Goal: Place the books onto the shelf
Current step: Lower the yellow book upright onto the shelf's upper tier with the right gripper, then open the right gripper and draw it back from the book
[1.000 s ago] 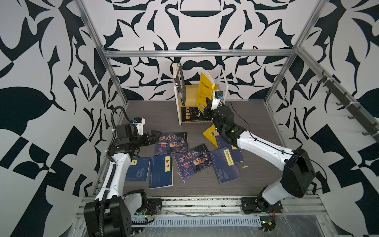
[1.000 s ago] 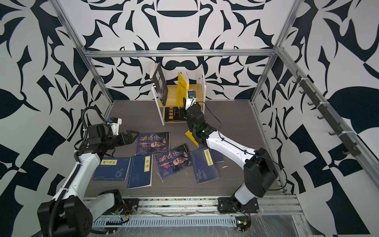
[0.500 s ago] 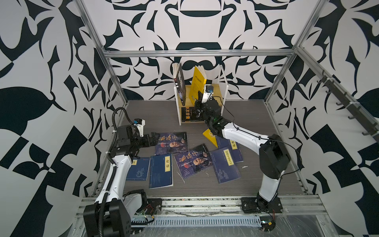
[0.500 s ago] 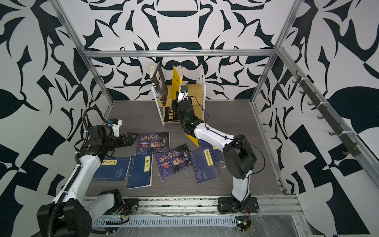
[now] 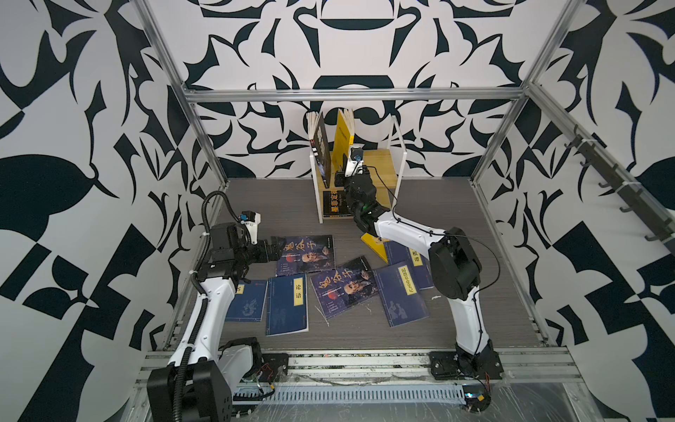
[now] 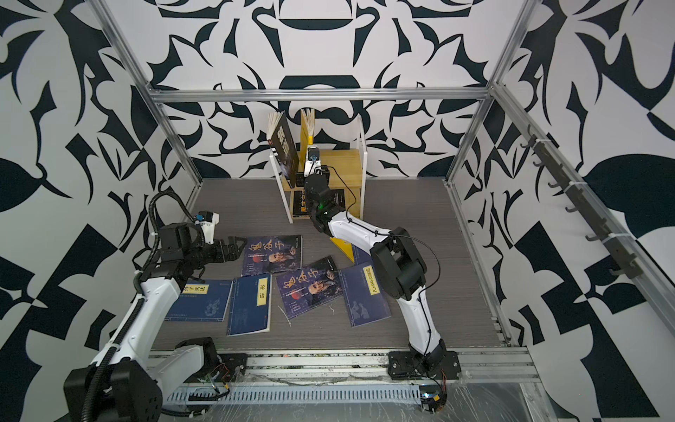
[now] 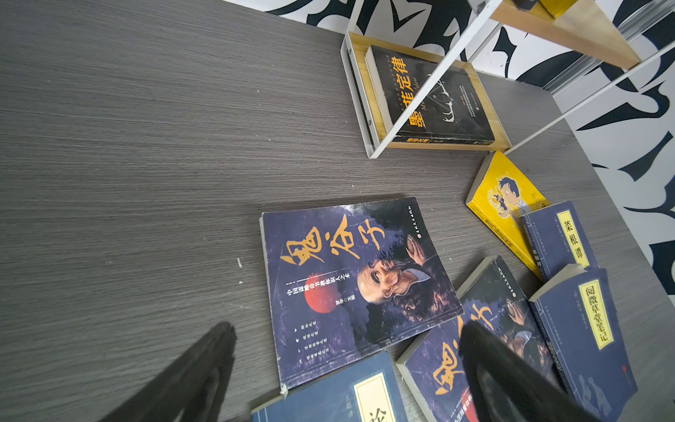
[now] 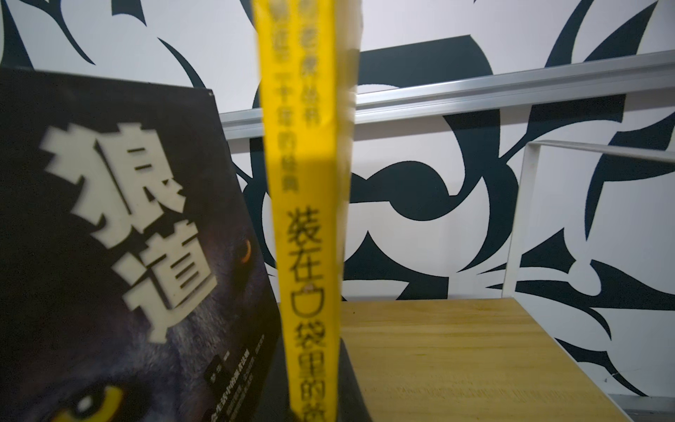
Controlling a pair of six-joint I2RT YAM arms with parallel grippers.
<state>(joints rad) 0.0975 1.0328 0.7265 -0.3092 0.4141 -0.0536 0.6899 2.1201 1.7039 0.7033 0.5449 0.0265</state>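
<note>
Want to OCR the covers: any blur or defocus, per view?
Right wrist: yellow book spine soft, smeared toward its top; black book title slightly blurred; shelf board sharper. Left wrist: portrait book cover crisp; left end effector fingers dark and defocused. Both top views: evenly lit, sharp.

Left hand (image 5: 278,247) spread wide on a low bent arm; right hand (image 5: 339,178) clamped on yellow book (image 5: 343,136), arm outstretched.
</note>
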